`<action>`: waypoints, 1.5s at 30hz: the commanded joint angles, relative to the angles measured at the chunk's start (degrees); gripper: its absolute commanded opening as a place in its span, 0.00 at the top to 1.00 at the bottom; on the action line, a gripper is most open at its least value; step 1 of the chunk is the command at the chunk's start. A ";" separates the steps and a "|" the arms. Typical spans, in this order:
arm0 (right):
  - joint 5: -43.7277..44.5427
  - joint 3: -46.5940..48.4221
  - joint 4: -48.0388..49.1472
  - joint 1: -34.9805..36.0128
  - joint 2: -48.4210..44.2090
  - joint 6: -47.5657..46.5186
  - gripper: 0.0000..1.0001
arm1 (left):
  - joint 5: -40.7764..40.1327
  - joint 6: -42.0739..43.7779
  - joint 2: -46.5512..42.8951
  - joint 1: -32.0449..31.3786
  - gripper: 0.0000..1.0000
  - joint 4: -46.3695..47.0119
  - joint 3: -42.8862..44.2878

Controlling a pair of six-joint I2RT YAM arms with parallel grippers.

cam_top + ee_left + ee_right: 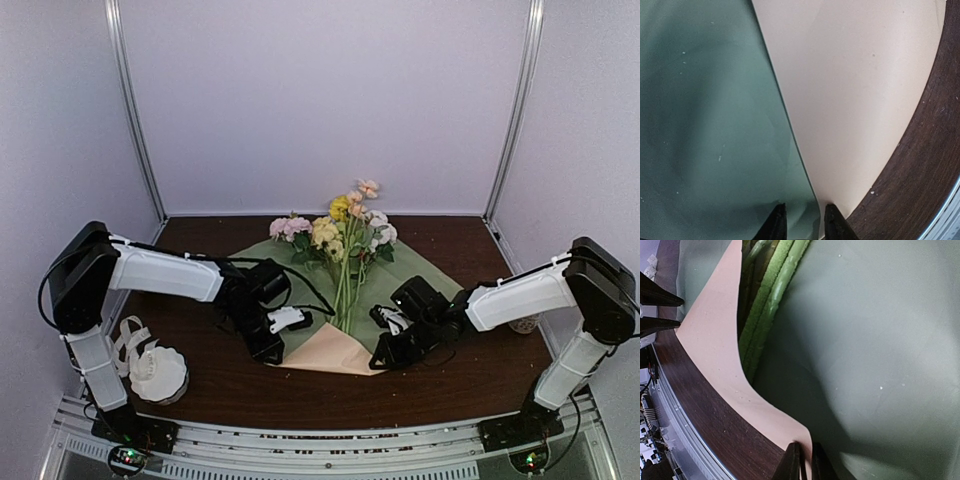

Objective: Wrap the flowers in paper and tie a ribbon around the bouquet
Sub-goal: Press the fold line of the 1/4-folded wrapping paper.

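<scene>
Peach-pink thin paper sheet [855, 90] lies on dark brown wooden table [470, 250], w/ its pale sage-green side up [705, 125] & near edge folded over the stem ends; only the peach corner shows, at the near edge. Flowers [345, 235], long thin green stems w/ yellow, pink & white blossoms, lie on the green side, heads toward the far wall, lower ends reaching under the peach corner.

L gripper [804, 224] sits low at the sheet's left near edge. Its fingers [776, 224] are slightly parted, w/ the peach flap's edge running into the gap, not pressed on it. R gripper [805, 465] sits at the right near edge. Its fingers [791, 465] are almost together, w/ the peach edge in the slit btwn them; can't tell if it's pinched or loose.

Cream-white flat ribbon [128, 338] lies looped at the table's left, touching a white scalloped round bowl [165, 378], well apart from the paper.
</scene>
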 commanded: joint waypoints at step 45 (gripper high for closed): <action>1.57 4.32 -9.55 -0.22 1.18 -2.11 1.00 | -7.13 2.77 -0.16 -6.73 0.65 2.52 -1.22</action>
